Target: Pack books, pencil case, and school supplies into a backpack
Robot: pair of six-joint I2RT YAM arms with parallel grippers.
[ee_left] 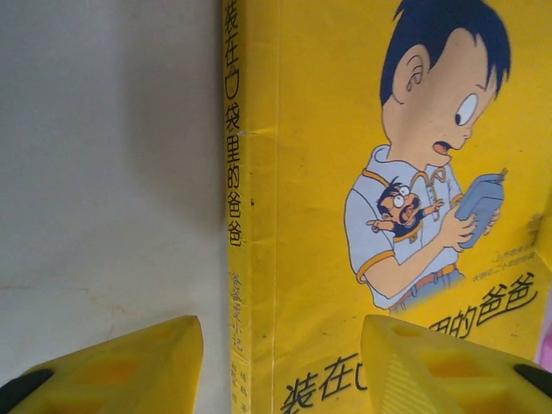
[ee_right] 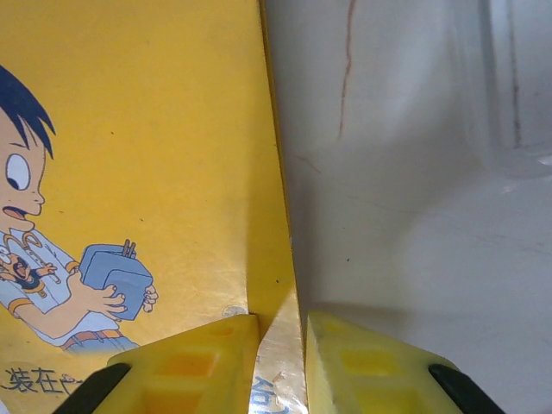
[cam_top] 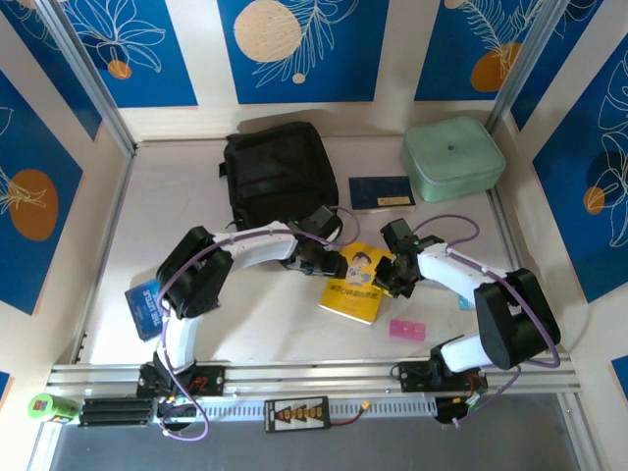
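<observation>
Your yellow book (cam_top: 355,287) lies flat on the table (cam_top: 255,324), between the two arms and in front of the backpack (cam_top: 280,177). Your left gripper (ee_left: 280,329) is spread. Its fingers (ee_left: 129,366) stand well apart astride the book's spine, one over bare table and the other over the cover. Your right gripper (ee_right: 282,321) is nearly pressed together and pinches the book's opposite edge, which runs into the narrow gap between the pads. The backpack sits at the back of the table. The navy book (cam_top: 382,191) lies just right of it, near the mint case (cam_top: 451,157). The pink block (cam_top: 408,329) and teal piece (cam_top: 464,302) lie by your right arm. The blue book (cam_top: 145,309) lies beside your left arm.
</observation>
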